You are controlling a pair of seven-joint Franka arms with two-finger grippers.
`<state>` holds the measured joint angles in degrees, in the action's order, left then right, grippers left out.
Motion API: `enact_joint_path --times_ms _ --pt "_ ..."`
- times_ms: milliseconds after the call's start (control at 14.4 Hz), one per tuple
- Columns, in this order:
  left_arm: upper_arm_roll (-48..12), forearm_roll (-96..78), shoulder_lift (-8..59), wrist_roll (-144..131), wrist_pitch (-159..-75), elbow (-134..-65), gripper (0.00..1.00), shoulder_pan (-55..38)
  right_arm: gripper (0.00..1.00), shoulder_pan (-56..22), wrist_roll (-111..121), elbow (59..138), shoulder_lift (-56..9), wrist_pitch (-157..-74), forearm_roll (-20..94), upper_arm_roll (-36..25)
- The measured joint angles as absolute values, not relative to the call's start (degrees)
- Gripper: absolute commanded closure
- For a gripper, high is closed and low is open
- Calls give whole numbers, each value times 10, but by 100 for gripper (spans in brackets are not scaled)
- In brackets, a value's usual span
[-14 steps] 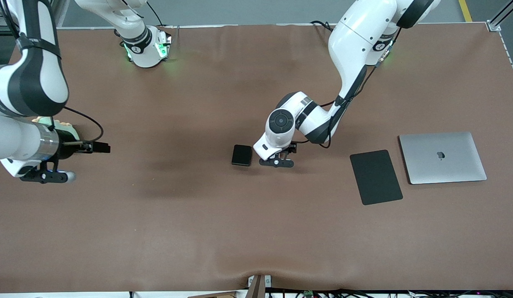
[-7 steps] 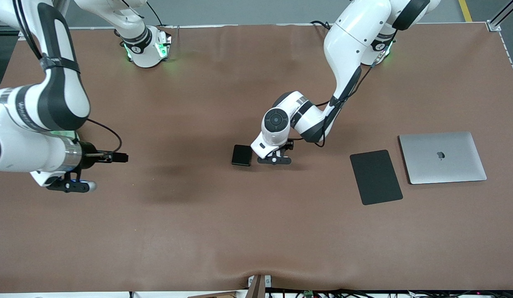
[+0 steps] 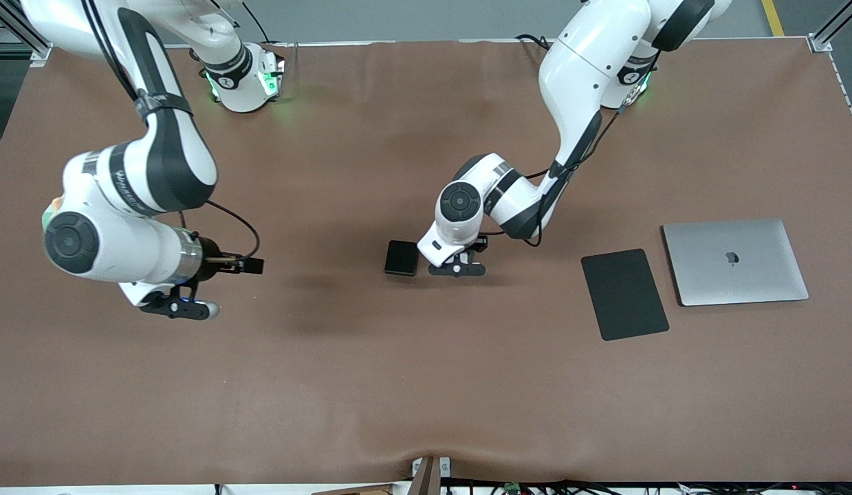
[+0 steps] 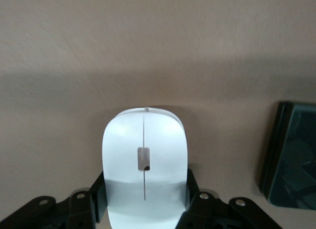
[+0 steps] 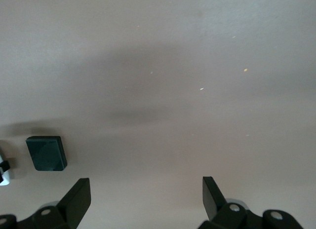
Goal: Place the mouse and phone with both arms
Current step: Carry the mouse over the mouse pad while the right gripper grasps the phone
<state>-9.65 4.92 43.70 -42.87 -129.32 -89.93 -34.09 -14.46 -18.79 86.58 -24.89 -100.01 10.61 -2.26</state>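
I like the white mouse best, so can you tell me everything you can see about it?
The mouse is small, white and oval, with a smooth, glossy plastic-looking top. A thin grey line runs down its middle, with a little slot partway along. It sits top-up between the black fingers of the left gripper, which press on both its sides. It is over the brown table, beside the small black phone. In the front view the arm hides it. Whether it touches the table cannot be told.
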Motion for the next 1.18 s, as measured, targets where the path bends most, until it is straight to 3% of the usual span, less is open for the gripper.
enact_joint_path --times_ms 485,1177 --pt "-92 64 351 -285 -1215 -897 100 -205 0 -247 -276 867 -310 -1097 110 -21" --pt "-89 135 388 -270 -1269 -931 100 -41 0 -337 -340 867 -371 -1173 110 -21"
